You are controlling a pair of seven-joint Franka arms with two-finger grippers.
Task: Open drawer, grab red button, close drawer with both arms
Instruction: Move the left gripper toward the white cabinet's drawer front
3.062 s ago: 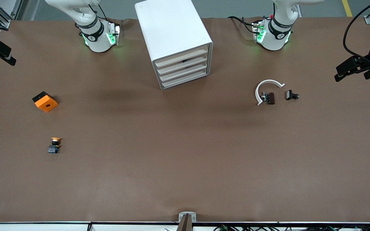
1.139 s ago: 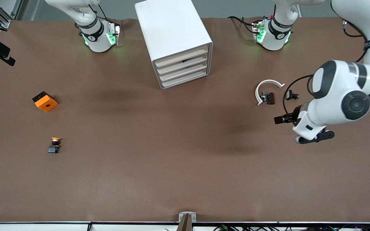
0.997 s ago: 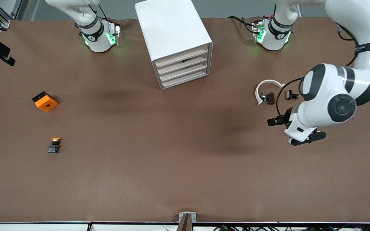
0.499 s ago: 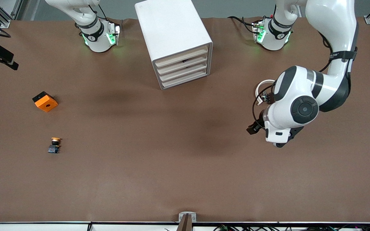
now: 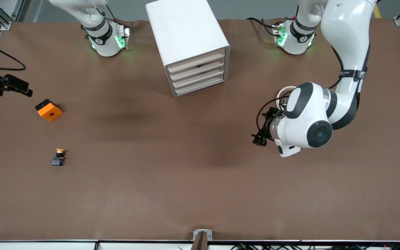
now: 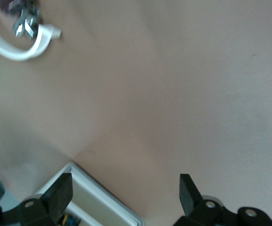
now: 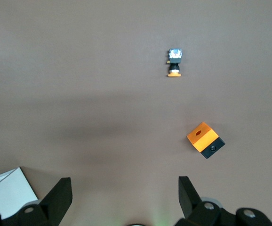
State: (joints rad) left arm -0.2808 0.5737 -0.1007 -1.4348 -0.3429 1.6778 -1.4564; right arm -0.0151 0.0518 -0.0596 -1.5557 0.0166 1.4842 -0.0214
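Landmark: the cabinet (image 5: 189,45), a white box with four stacked drawers, stands on the bench (image 5: 193,180) between the two arm bases.
Yellow-capped button (image 5: 59,157): nearer the front camera than the cabinet, toward the right arm's end of the bench; not the target.
Left claw (image 5: 259,133): over bare bench, nearer the camera than the cabinet, toward the left arm's end; fingers spread wide, holding nothing.
Orange cube (image 5: 48,109): between the yellow-capped button and the cabinet in depth, toward the right arm's end.
White curved part (image 5: 283,93): beside the cabinet, toward the left arm's end, partly hidden by the left arm.
Right claw (image 5: 10,85): over the bench edge near the orange cube; fingers released, empty.
Drawer (image 5: 197,66): all four fronts look flush, none pulled out.
Red-capped button: not visible; a dark shape shows in a drawer gap, identity uncertain.
Progress: nothing completed; opening, grabbing and closing all remain.
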